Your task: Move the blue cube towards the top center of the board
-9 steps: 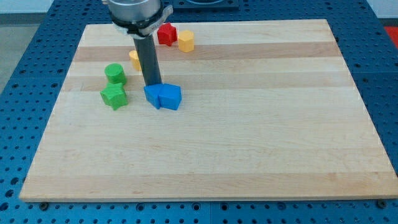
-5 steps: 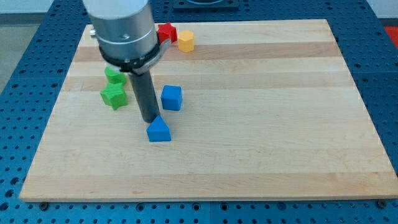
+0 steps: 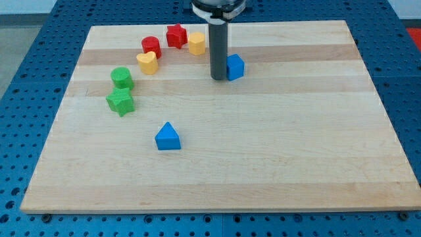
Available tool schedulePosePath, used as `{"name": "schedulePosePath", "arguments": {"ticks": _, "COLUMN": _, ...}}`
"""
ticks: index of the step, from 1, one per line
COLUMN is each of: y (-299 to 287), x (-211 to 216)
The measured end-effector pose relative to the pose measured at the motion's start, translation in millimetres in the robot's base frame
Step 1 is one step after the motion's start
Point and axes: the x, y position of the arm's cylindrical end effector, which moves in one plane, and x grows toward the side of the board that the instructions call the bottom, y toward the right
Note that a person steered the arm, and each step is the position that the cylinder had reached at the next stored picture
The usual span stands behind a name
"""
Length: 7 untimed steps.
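Although the rod carries no gripper at all, so there is nothing to stand wide, narrow or holding, my tip (image 3: pixel 218 78) is planted on the counter (image 3: pixel 296 151) and sits just at the view's left side of the blue cube (image 3: pixel 235 66), touching it or nearly so. That cube lies in the upper middle of the board, a little to the right of centre and still some way short of the top edge.

Judging by its look, the blue cube is a small, rigid, light plastic piece with flat faces, and it should slide easily on the smooth wood without tipping. Because it is so light, an off-centre push would likely spin it or let it slip off the rod, so contact belongs on the middle of a flat face. To send it toward the top centre, the face to press is the one toward the view's bottom, slightly from the right.

Near the top left stand 1 yellow block (image 3: pixel 197 43), 1 red star-like block (image 3: pixel 175 35), a red cylinder (image 3: pixel 151 47) and a yellow heart-like block (image 3: pixel 148 62); these crowd the route on that side. 2 green blocks (image 3: pixel 120 102) and a blue triangular block (image 3: pixel 168 137) lie well apart.
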Motion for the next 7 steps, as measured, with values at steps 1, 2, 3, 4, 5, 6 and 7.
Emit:
{"name": "schedulePosePath", "arguments": {"ticks": 1, "y": 0.0, "x": 26.6}}
{"name": "schedulePosePath", "arguments": {"ticks": 2, "y": 23.1, "x": 53.9}}
{"name": "schedulePosePath", "arguments": {"ticks": 3, "y": 61.8, "x": 33.5}}
{"name": "schedulePosePath", "arguments": {"ticks": 4, "y": 74.7, "x": 13.7}}
{"name": "schedulePosePath", "arguments": {"ticks": 5, "y": 54.1, "x": 11.9}}
{"name": "schedulePosePath", "arguments": {"ticks": 6, "y": 28.4, "x": 2.0}}
{"name": "schedulePosePath", "arguments": {"ticks": 7, "y": 14.2, "x": -2.8}}
